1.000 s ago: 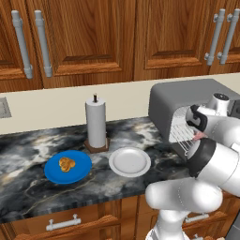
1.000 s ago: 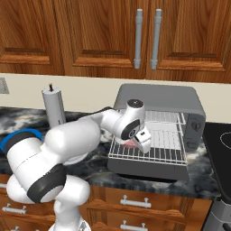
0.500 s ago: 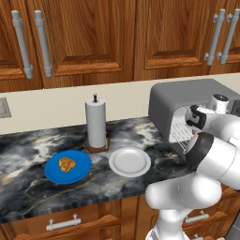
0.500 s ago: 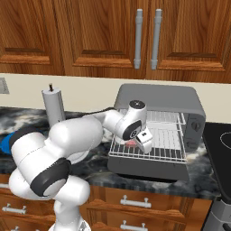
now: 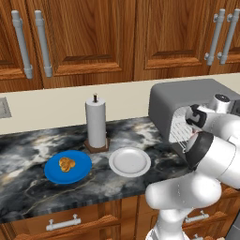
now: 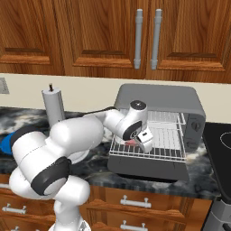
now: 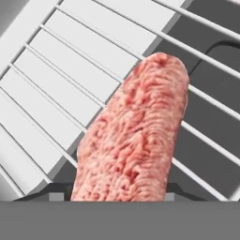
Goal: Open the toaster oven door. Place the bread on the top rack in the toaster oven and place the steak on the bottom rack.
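1. Since the earlier frame, arm reaches deeper into the toaster oven point(image 6: 158, 101); steak point(image 7: 133, 140) carried along.
2. Toaster oven door point(image 6: 146, 167): open, done.
3. Bottom rack point(image 6: 171, 151): gripper point(image 6: 145, 141) above it, clamped on steak; release pending.
4. Bread point(image 5: 66, 164): on blue plate point(image 5: 54, 174), well left of oven; top rack point(image 6: 169, 118) unfilled.
5. Paper-towel roll point(image 5: 96, 123), white plate point(image 5: 130, 161): between, not obstructing.

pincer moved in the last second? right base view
Yes. The pincer has shifted right along the pulled-out rack, further across the toaster oven opening, carrying the steak.
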Controlling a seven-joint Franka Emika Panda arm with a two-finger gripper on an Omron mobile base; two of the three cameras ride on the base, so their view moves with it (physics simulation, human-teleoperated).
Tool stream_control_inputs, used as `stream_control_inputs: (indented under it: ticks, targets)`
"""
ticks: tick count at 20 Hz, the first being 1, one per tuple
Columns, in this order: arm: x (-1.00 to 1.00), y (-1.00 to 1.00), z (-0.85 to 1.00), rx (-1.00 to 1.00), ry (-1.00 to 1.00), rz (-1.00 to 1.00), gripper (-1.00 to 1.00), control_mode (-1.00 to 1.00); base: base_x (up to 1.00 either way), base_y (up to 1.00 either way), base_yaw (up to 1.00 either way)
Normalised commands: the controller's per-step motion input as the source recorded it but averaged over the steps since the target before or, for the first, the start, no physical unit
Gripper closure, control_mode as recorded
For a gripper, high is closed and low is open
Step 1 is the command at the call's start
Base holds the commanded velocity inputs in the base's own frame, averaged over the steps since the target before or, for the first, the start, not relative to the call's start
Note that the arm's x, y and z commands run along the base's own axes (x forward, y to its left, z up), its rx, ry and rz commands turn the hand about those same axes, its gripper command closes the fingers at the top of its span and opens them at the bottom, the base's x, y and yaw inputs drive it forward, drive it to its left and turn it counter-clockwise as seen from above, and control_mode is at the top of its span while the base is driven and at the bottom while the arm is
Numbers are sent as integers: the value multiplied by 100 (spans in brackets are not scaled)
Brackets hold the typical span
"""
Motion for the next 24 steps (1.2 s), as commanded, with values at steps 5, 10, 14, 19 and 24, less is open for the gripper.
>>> stream_control_inputs:
  ticks: [5,10,14,19,24]
  targets:
    - [0,-5,1,0,-12,-3,-100,-100,0,0,0]
    - [0,0,5,0,-12,-4,-100,-100,0,0,0]
    - [-9,0,21,0,-8,-4,-100,-100,0,0,0]
    - [-22,0,25,-2,0,0,-100,-100,0,0,0]
    - [-31,-3,20,-2,2,22,-100,-100,0,0,0]
